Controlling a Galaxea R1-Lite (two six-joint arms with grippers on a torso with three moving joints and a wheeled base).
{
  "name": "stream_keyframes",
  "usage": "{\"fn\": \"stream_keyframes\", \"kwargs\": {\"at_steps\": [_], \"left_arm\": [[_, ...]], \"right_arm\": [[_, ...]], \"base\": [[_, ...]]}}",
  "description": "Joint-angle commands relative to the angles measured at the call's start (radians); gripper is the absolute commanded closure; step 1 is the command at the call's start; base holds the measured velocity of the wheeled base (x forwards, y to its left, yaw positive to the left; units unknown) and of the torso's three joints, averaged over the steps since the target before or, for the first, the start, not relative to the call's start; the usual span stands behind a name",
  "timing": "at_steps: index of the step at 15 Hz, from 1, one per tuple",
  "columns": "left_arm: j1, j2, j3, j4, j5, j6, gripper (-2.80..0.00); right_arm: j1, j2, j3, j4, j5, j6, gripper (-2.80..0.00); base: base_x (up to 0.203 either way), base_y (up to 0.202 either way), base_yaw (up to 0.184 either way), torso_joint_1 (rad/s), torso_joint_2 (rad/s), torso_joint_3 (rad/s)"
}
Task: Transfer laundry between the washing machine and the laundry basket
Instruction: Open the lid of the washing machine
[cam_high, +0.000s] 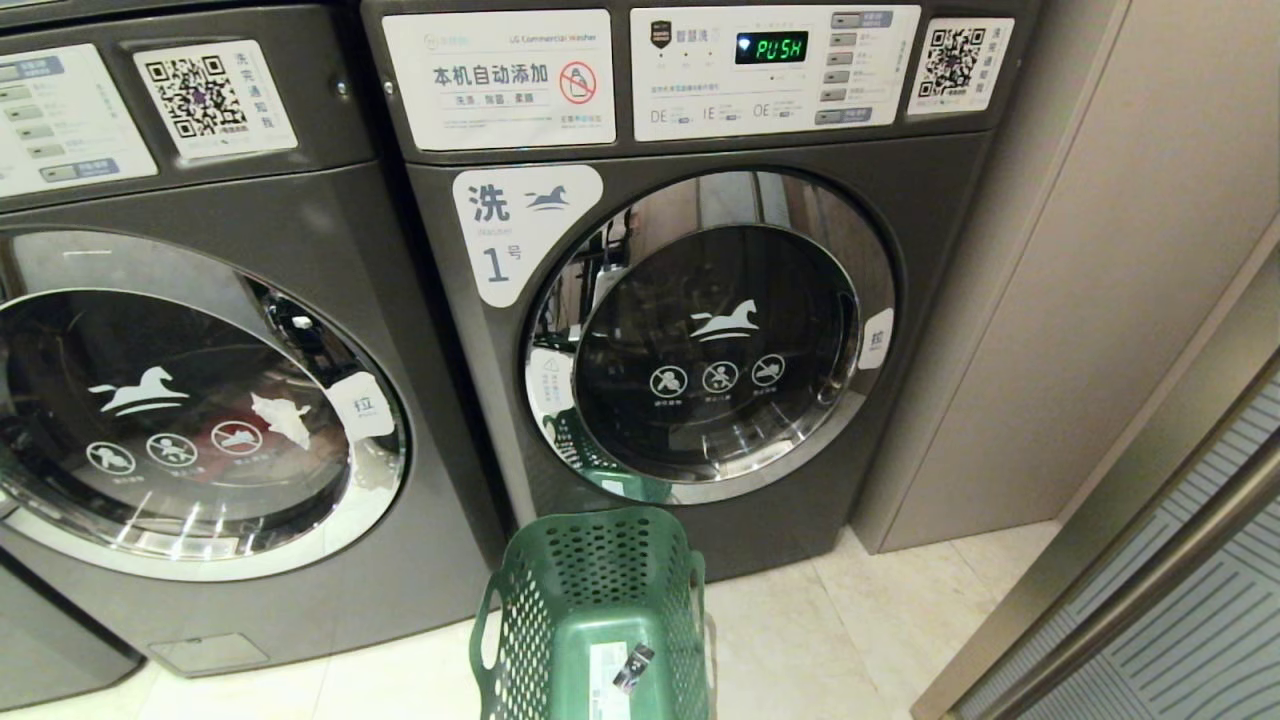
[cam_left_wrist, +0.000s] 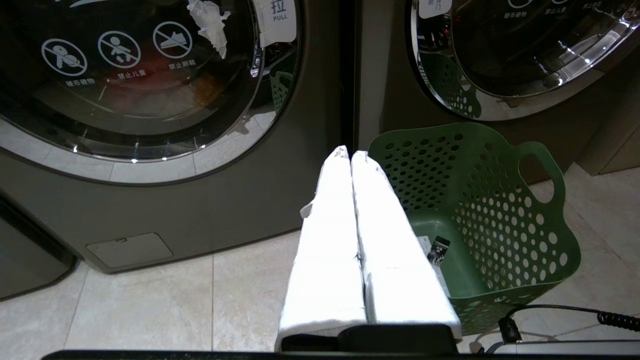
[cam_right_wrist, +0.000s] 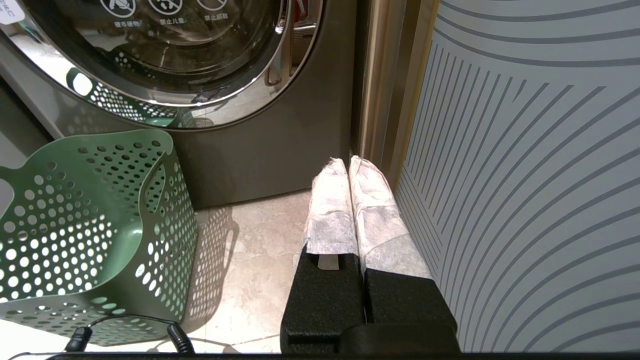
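Note:
The dark grey washing machine (cam_high: 330, 560) stands at the left, its round chrome-rimmed door (cam_left_wrist: 150, 165) closed. Behind the glass, red and orange laundry (cam_left_wrist: 150, 87) shows dimly. The green perforated laundry basket (cam_high: 530, 600) sits on the tiled floor in front of the gap between the two washers, holding only a sticker and a tag. My left gripper (cam_left_wrist: 350, 152) hangs low beside the basket (cam_left_wrist: 500, 215), shut and empty. My right gripper (cam_right_wrist: 348, 161) is shut and empty too, to the right of the basket (cam_right_wrist: 165, 210). Neither arm appears in the head view.
A like washer labelled 1 (cam_high: 700, 330) stands on the right, door closed, its display reading PUSH. Right of it is a beige wall panel (cam_high: 1050, 300). A striped glass door (cam_right_wrist: 525, 175) is close beside my right gripper. A black cable (cam_left_wrist: 550, 309) lies by the basket.

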Motion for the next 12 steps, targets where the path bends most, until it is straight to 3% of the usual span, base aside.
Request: {"fn": "stream_keyframes", "kwargs": {"at_steps": [1,3,5,6,9,12], "left_arm": [[0.0,0.0,-0.035,0.0,-0.002,0.003,0.0],[-0.001,0.027,-0.202,0.023,-0.007,0.001,0.0],[-0.009,0.157,-0.39,0.051,-0.01,-0.022,0.0],[-0.016,0.27,-0.456,0.058,-0.012,-0.046,-2.8],[-0.049,0.537,-0.553,0.055,-0.018,-0.168,-2.8],[-0.059,0.815,-0.536,-0.006,-0.02,-0.3,-2.8]], "right_arm": [[0.0,0.002,0.0,0.0,0.0,0.0,0.0],[0.0,0.002,0.0,0.0,0.0,0.0,0.0],[0.0,0.002,0.0,0.0,0.0,0.001,0.0],[0.0,0.002,0.0,0.0,0.0,0.001,0.0],[0.0,0.002,0.0,0.0,0.0,0.001,0.0],[0.0,0.002,0.0,0.0,0.0,0.0,0.0]], "base": [[0.0,0.0,0.0,0.0,0.0,0.0],[0.0,0.0,0.0,0.0,0.0,0.0],[0.0,0.0,0.0,0.0,0.0,0.0],[0.0,0.0,0.0,0.0,0.0,0.0],[0.0,0.0,0.0,0.0,0.0,0.0],[0.0,0.0,0.0,0.0,0.0,0.0]]}}
